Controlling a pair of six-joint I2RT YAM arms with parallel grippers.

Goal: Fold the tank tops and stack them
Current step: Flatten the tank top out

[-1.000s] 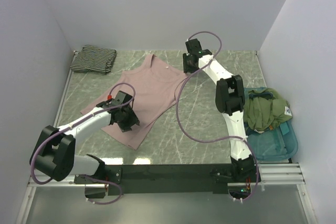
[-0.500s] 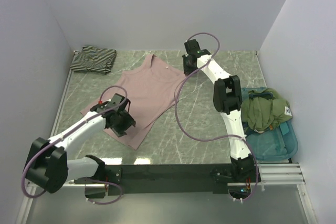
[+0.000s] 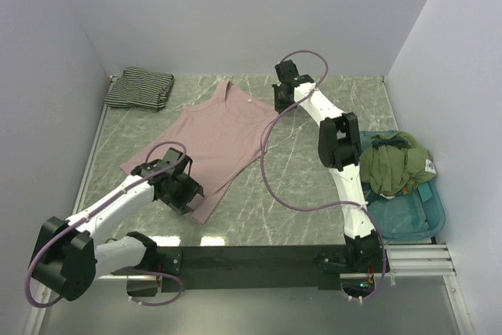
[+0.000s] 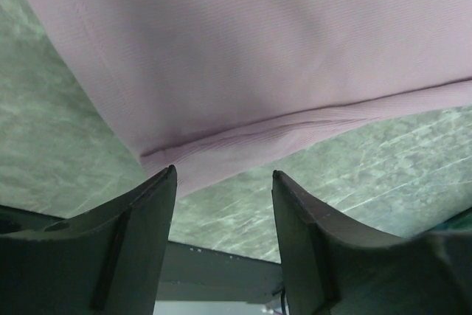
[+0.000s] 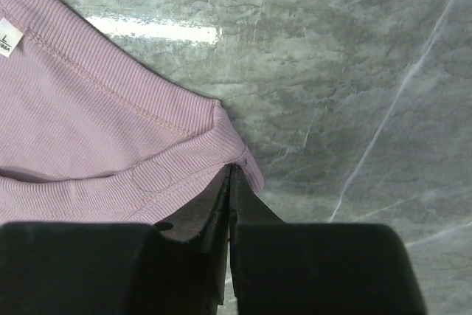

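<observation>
In the top view, the dusty pink tank top [image 3: 227, 135] is seen spread flat on the counter [image 3: 314, 186], and the striped tank top [image 3: 141, 88] is seen folded at the far left corner. In the left wrist view, the left end effector [image 4: 223, 175] is held wide at the pink hem. In the right wrist view, the right end effector [image 5: 230, 178] is pinched narrow on the pink strap end.

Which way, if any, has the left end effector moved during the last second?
Yes. The left end effector moved toward the black base rail, away from the folded striped tank top.
</observation>
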